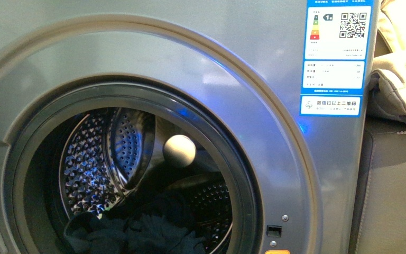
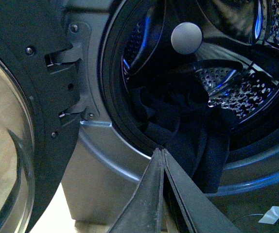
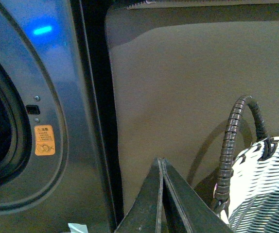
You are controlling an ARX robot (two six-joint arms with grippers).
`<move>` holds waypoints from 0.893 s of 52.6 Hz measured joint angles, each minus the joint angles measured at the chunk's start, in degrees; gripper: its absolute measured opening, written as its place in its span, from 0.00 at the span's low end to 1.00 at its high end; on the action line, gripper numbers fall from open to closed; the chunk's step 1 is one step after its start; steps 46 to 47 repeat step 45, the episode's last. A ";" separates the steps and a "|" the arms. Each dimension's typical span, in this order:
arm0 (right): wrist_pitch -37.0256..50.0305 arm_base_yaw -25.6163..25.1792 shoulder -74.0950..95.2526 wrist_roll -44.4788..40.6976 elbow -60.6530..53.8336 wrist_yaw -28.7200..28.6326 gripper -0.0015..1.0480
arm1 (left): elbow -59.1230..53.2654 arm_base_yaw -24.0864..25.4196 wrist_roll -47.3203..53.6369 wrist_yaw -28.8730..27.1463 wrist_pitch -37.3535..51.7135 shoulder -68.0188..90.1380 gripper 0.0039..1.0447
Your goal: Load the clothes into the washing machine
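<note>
The silver-grey washing machine fills the front view, its porthole open and the perforated drum showing. The dark navy clothes lie in the bottom of the drum. In the left wrist view the clothes hang partly over the rubber rim and down the front. My left gripper is shut and empty, just below the porthole rim, near the hanging cloth. My right gripper is shut and empty, off to the machine's right side. Neither arm shows in the front view.
The open door with its glass stands beside the porthole in the left wrist view. A brown padded panel stands right of the machine. A black-and-white woven basket with a dark handle sits by my right gripper. Beige folded cloth lies at top right.
</note>
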 joint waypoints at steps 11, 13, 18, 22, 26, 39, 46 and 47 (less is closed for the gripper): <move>0.00 0.00 0.00 -0.07 0.00 0.00 0.04 | 0.02 0.00 -0.02 0.00 0.00 0.00 0.13; 0.00 0.00 0.00 -0.07 0.00 0.00 0.11 | 0.00 0.00 -0.02 0.00 0.00 0.00 0.20; 0.00 0.00 0.00 -0.07 0.00 0.00 0.26 | 0.00 0.00 -0.02 0.00 0.00 0.00 0.35; 0.00 0.00 0.00 -0.07 0.00 0.00 0.39 | 0.02 0.00 -0.02 0.00 0.00 0.00 0.47; 0.00 0.00 0.00 -0.07 0.00 0.00 0.51 | 0.02 0.00 -0.02 0.00 0.00 0.00 0.59; 0.00 0.00 0.00 -0.07 0.00 0.00 0.93 | 0.02 0.00 0.02 0.00 0.00 0.00 0.95; 0.00 0.00 0.00 -0.07 0.00 0.00 0.92 | 0.00 0.00 0.00 0.00 0.00 0.00 0.94; 0.00 0.00 0.00 -0.07 0.00 0.00 0.92 | 0.00 0.00 0.00 0.00 0.00 0.00 0.94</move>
